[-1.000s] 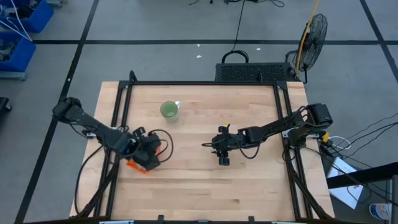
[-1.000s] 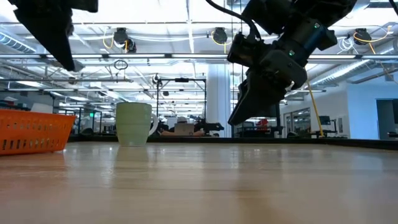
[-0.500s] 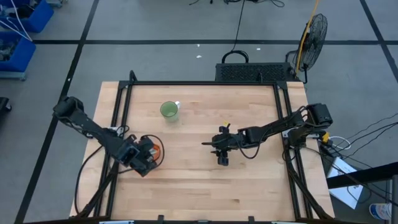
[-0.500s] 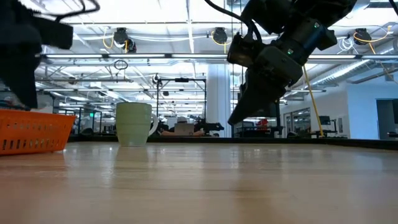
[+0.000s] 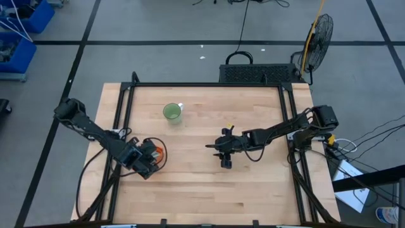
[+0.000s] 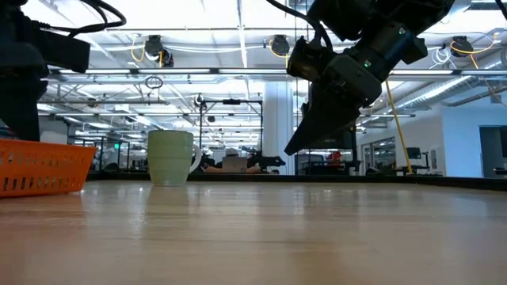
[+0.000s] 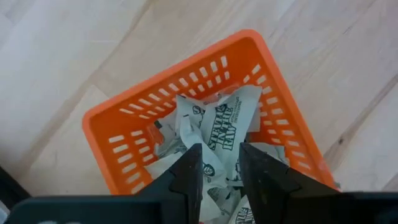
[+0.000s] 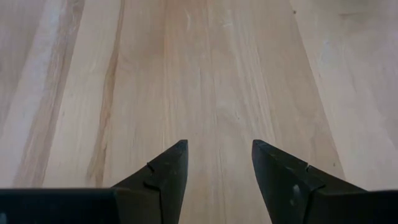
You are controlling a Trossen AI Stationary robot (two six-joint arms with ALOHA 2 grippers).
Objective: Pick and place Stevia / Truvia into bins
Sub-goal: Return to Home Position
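The orange bin (image 7: 205, 68) stands on the table's left part, also seen in the low view (image 6: 43, 166), and holds a pile of several white-and-green Stevia packets (image 7: 221, 127). My left gripper (image 7: 219, 168) points down into the bin from above, its fingers a little apart over the pile, with a packet showing in the gap. In the high view the left gripper (image 5: 145, 158) covers most of the bin (image 5: 159, 152). My right gripper (image 8: 217, 162) is open and empty above bare wood at mid-table (image 5: 226, 161). My left gripper points down into the bin with a finger (image 7: 189, 177) on either side of the top packet's near end (image 7: 219, 152). I cannot tell whether the fingers touch the packet or the pile.
A round green cup (image 5: 172, 113) stands upright at the far middle-left of the table, and shows in the low view (image 6: 170, 157) beside the bin. Black frame rails (image 5: 123, 107) run along the table's left and right sides. Bare wood lies between the two arms.
My left gripper has gone down toward the orange bin and a little toward the table's left edge, so that it now stands over the packets. The bin has stayed in place.
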